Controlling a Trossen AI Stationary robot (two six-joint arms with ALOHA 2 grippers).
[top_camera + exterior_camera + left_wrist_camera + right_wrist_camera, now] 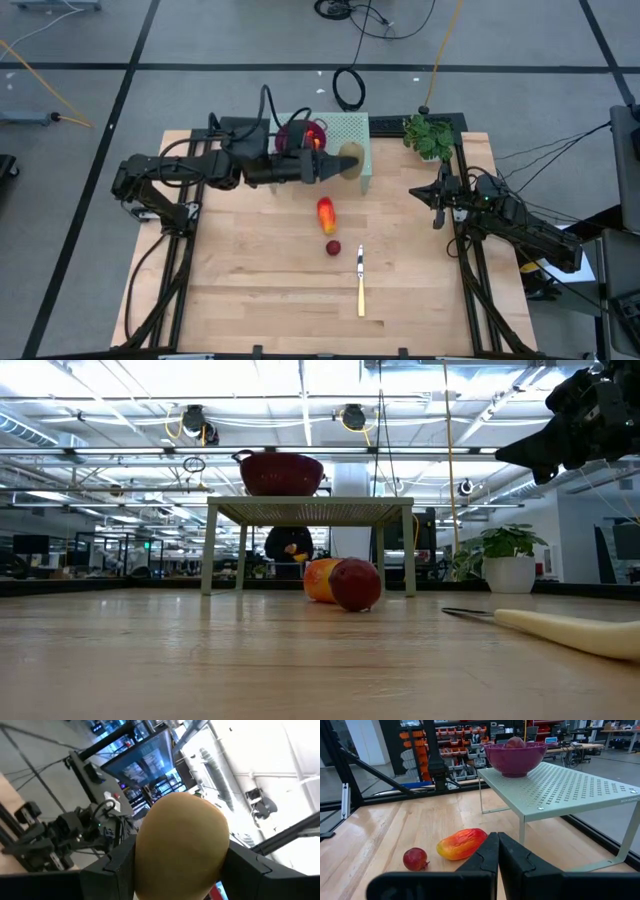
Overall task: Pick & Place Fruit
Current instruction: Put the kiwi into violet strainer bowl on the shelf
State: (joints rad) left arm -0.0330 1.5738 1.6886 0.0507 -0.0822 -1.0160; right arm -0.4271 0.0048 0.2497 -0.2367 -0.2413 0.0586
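My left gripper [338, 165] is shut on a brown-green oval fruit [351, 157] and hovers over the near edge of the pale green perforated shelf [352, 128]. The purple bowl [300, 135] stands on that shelf with a dark red fruit [515, 741] inside it. The red-orange-yellow oblong fruit [326, 213] and a dark red ball [332, 247] lie on the table in front of the shelf. My right gripper [498, 854] is shut and holds nothing; it waits near the table's right edge [437, 196]. My left gripper pinches the brown-green oval fruit [182, 837] between its two fingers [116, 865], one on each side of the oval. The fingers come level from the table's left. The fruit is lifted clear, and its rounded end sticks out past the fingertips.
A yellow-handled knife [361, 280] lies on the table near the front, right of the red ball. A potted plant [430, 137] stands at the far right corner. Bare wood table [250, 290] spreads across the near left. The shelf's legs [242, 555] stand on the table.
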